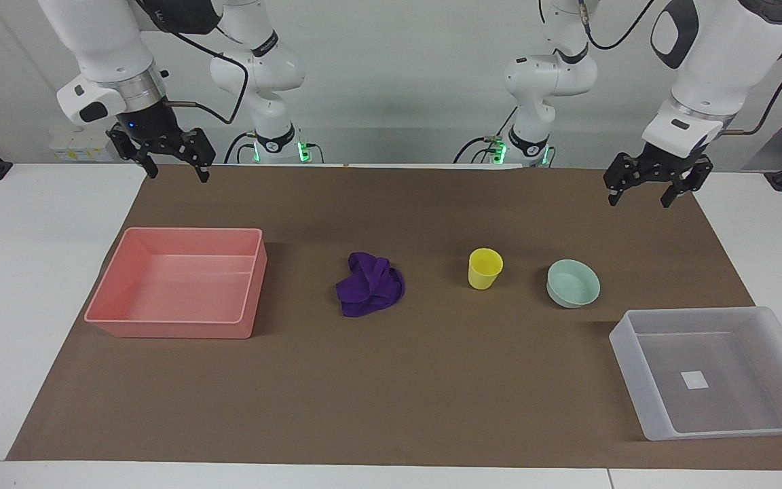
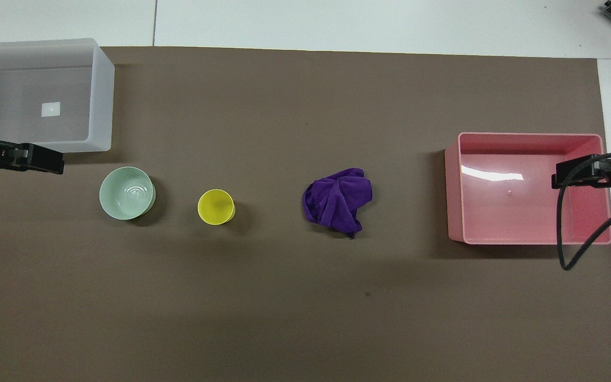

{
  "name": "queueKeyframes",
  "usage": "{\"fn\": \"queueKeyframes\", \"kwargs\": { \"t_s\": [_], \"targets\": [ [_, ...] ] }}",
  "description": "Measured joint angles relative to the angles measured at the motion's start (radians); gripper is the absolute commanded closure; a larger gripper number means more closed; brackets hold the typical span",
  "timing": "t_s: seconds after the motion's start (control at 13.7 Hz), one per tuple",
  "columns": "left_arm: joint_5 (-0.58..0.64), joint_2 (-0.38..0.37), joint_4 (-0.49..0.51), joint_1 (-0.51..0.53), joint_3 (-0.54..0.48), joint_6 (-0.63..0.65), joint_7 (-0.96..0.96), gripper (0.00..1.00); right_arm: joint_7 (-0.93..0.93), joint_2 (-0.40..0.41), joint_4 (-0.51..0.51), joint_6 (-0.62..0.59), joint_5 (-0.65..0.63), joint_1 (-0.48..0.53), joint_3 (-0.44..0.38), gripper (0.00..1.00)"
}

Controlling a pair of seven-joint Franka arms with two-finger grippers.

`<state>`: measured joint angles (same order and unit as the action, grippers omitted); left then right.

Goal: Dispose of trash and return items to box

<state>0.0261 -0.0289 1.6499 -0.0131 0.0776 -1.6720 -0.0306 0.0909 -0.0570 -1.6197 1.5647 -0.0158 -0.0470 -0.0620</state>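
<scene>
The trash, a bunched purple cloth (image 1: 369, 284) (image 2: 337, 201), lies mid-table. Beside it, toward the left arm's end, stand the items: a yellow cup (image 1: 485, 267) (image 2: 216, 206), upright, then a mint-green bowl (image 1: 573, 282) (image 2: 127, 192). The box (image 1: 635, 370) (image 2: 103, 95), translucent with a white sticker inside, sits at the left arm's end, farther from the robots than the bowl. My left gripper (image 1: 639, 201) (image 2: 35, 158) hangs open and empty over the mat at that end. My right gripper (image 1: 178, 175) (image 2: 576, 178) hangs open and empty over the pink bin at the right arm's end.
A pink rectangular bin (image 1: 180, 327) (image 2: 454, 185) sits at the right arm's end with nothing in it. A brown mat (image 1: 391, 394) covers the white table. A black cable loops from the right gripper above the bin.
</scene>
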Motion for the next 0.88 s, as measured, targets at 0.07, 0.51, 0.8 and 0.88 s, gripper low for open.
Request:
{"fn": "queueKeyframes", "kwargs": {
  "t_s": [0.07,0.51,0.8,0.88],
  "targets": [
    [-0.001,0.000,0.000,0.003,0.000,0.000,0.000,0.00,0.000,-0.001,0.000,0.000,0.000,0.000,0.000,0.00],
    [-0.019,0.000,0.000,0.011,0.000,0.000,0.000,0.00,0.000,-0.001,-0.001,0.000,0.000,0.000,0.000,0.00],
    [-0.034,0.000,0.000,0.032,0.000,-0.001,0.000,0.00,0.000,-0.001,-0.003,0.000,0.000,0.000,0.000,0.00],
    [-0.034,0.000,0.000,0.032,0.000,-0.001,0.000,0.00,0.000,-0.001,-0.003,0.000,0.000,0.000,0.000,0.00]
  ]
}}
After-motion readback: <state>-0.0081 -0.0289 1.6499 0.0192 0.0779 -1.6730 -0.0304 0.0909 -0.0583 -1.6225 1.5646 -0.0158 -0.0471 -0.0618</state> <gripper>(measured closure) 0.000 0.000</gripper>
